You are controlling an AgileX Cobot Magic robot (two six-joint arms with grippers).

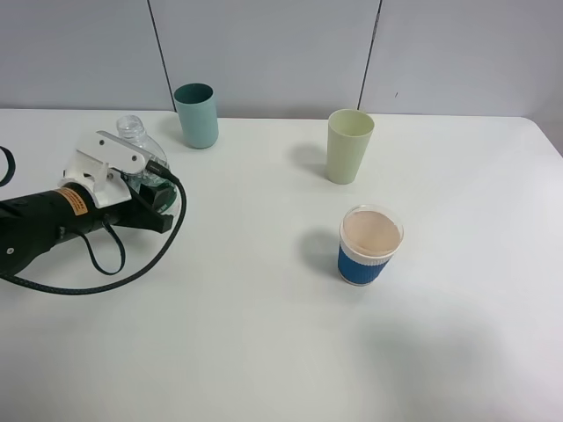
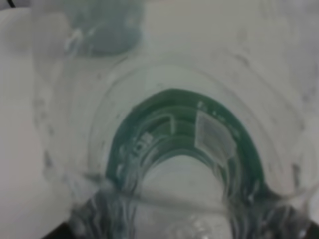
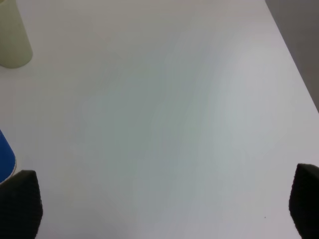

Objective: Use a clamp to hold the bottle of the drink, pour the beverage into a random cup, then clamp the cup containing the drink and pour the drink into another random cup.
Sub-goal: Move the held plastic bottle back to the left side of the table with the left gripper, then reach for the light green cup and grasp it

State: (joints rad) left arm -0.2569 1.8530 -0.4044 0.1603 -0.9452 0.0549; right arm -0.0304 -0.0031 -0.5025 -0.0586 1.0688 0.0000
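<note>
Bottle (image 1: 130, 128) left; paper cup (image 1: 370, 251) right

Seen from above, the scene was bright and evenly lit, and the white counter (image 1: 264, 352) was nearly washed out. The pale green cup (image 1: 350, 145) and the blue-sleeved cup (image 1: 370, 246) each cast a soft, faint shadow to the left in that view, so the light came from the right. There was no hard glare. The left wrist view was badly out of focus: the bottle (image 2: 179, 144) filled it, its label lettering smeared and unreadable. In the right wrist view the fingertips (image 3: 20, 206) of the right gripper (image 3: 159, 209) were soft dark blobs, and the counter had a greyish-green cast.
</note>
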